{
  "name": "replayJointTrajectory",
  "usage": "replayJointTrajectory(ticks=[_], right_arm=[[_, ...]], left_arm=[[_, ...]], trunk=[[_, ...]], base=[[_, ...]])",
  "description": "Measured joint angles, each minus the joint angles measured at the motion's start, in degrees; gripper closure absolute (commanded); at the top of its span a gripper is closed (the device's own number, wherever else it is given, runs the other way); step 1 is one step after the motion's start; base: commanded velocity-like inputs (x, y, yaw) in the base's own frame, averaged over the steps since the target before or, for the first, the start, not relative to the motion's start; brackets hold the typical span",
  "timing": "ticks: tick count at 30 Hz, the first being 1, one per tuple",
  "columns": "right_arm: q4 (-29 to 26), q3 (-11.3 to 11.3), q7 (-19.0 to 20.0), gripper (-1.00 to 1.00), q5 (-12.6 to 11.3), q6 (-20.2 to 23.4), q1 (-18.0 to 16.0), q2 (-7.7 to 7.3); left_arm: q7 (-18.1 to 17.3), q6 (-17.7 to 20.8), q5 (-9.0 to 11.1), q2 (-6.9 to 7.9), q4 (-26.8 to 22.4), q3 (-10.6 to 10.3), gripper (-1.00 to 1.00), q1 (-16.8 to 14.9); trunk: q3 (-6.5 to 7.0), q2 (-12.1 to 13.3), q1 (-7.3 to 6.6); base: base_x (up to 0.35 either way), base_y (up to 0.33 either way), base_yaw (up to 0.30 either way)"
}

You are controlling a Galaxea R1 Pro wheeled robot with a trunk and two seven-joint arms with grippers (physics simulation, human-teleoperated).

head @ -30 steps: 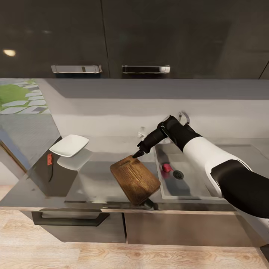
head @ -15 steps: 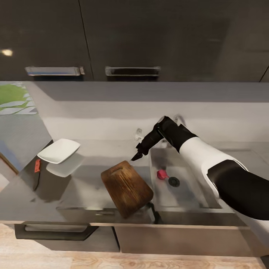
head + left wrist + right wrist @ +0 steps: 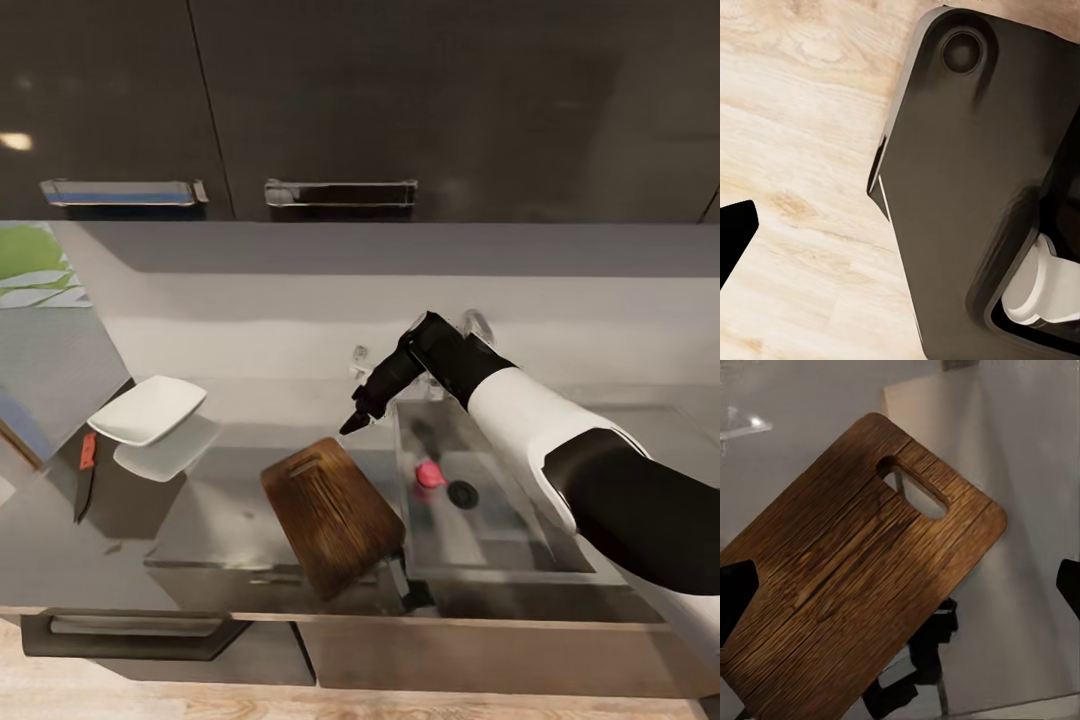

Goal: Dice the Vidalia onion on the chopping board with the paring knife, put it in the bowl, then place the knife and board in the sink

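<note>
The brown chopping board lies askew on the dark countertop, its slot end away from me, just left of the sink. The pinkish Vidalia onion rests in the basin beside the round drain. My right gripper hovers over the counter past the board's slot end, beside the sink's far-left corner. In the right wrist view the board lies below the right gripper, which is open and empty. The white bowl stands far left, and the red-handled paring knife lies beside it.
Glossy black upper cabinets hang over the counter. The chrome tap shows behind my right forearm. My right arm's dark reflection shows at the counter's front edge by the board's corner. In the left wrist view, the left gripper's fingertip hangs over pale wood floor beside my dark base.
The head view has shifted, so everything slid left. My right gripper has lifted off the board's slot end and now stands clear of it, nearer the sink.
</note>
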Motion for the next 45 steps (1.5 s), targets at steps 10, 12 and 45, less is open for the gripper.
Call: replayJointTrajectory(ticks=[10,12,45], right_arm=[[0.4,3.8,-0.2,-1.0,0.0,-0.1,0.0,0.88],[0.5,4.4,-0.2,-1.0,-0.1,-0.1,0.0,0.88],[1.4,14.6,-0.2,-1.0,1.3,-10.1,0.0,0.89]], left_arm=[[0.0,0.0,1.0,0.01,0.0,0.0,-1.0,0.0],[0.0,0.0,1.1,0.01,0.0,-0.1,-1.0,0.0],[-0.4,0.1,1.3,-0.26,3.9,-0.6,-1.0,0.1]], trunk=[[0.0,0.0,0.0],[0.0,0.0,0.0],[-0.31,0.0,0.03]], base=[[0.204,0.205,0.0],[0.208,0.235,0.0],[0.035,0.049,0.0]])
